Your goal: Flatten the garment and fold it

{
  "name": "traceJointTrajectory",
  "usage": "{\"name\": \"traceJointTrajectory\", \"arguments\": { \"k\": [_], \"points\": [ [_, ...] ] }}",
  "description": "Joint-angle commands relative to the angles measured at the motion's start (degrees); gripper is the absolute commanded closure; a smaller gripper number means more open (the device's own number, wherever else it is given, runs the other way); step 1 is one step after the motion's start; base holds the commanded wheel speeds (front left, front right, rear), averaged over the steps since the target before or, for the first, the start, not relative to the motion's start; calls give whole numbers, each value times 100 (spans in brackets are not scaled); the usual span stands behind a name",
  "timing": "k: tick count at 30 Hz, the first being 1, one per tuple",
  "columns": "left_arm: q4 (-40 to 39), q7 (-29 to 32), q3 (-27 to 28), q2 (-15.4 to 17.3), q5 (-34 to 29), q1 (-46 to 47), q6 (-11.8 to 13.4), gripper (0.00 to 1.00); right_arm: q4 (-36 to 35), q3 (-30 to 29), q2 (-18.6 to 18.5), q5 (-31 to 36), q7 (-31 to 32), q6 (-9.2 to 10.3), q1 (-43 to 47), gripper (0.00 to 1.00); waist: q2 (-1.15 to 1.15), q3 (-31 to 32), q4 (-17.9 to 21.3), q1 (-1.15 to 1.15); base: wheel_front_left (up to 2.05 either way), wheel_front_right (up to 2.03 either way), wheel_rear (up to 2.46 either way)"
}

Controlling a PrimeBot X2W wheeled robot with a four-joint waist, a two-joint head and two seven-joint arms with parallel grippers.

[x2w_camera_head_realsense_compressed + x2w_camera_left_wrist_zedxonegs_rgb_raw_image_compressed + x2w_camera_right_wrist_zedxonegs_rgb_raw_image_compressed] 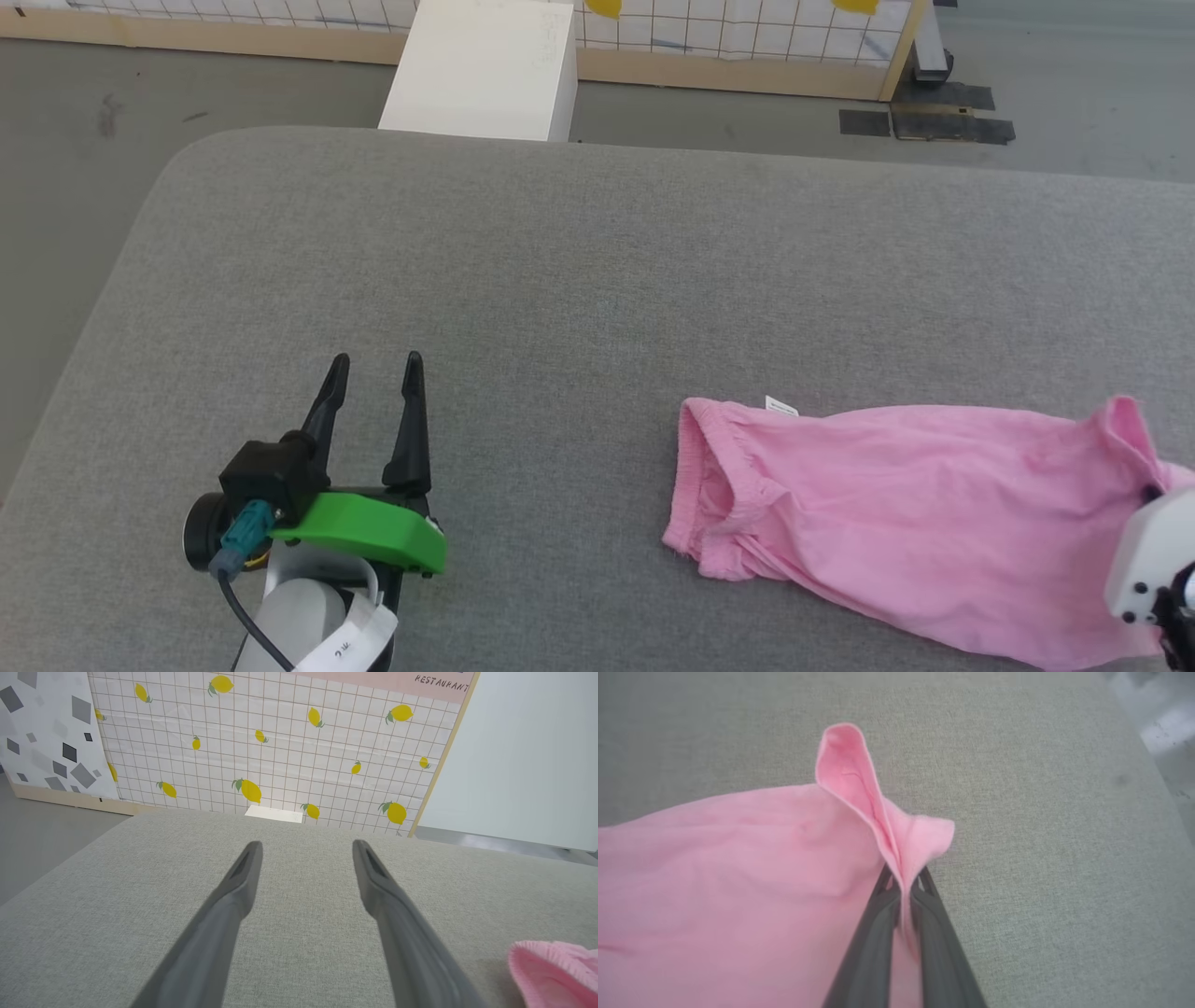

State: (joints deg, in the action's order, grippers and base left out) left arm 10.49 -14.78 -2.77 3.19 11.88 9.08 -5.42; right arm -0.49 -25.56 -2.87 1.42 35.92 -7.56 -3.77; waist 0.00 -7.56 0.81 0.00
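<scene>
The pink shorts (896, 504) lie stretched across the grey cushion at the right, gathered waistband toward the left and a small white label (781, 406) at the top edge. My right gripper (903, 877) is shut on a fold of the shorts' (738, 882) right edge, which stands up in a pinched peak; in the head view its white wrist (1153, 560) sits at the lower right corner. My left gripper (376, 364) rests open at the lower left, well clear of the cloth, and its wrist view catches the waistband (556, 970) at the lower right beyond the open fingers (243, 877).
The grey cushioned surface (560, 261) has a rounded far-left corner and wide bare room in the middle. Beyond its far edge stand a white box (485, 65) and a tiled, lemon-patterned wall panel (280, 742) on a grey floor.
</scene>
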Motion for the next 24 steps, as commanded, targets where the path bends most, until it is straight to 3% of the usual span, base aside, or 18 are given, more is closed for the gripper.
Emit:
{"name": "traceJointTrajectory", "arguments": {
  "k": [1,7,12,16,24],
  "points": [
    [12,-21,1,-25,-55,-79,-24,0,-211,190,-1,-21,62,8,88,100,0,10,0,0,0,0,0],
    [59,-22,-10,-28,-53,-66,-46,0,-1247,1447,-16,-199,443,8,310,100,0,44,-8,0,0,0,0],
    [98,-22,-35,-30,-51,-27,-65,0,-1700,2801,-307,-330,747,8,183,100,0,44,-41,0,0,0,0],
    [128,-22,-78,-30,-15,35,-80,0,-1494,3791,-549,-498,855,8,-183,100,0,9,-111,0,0,0,0],
    [150,-22,-192,-31,68,92,-77,0,-419,5047,-646,-767,806,8,-958,100,0,-89,-307,0,0,0,0]
  ]
}}
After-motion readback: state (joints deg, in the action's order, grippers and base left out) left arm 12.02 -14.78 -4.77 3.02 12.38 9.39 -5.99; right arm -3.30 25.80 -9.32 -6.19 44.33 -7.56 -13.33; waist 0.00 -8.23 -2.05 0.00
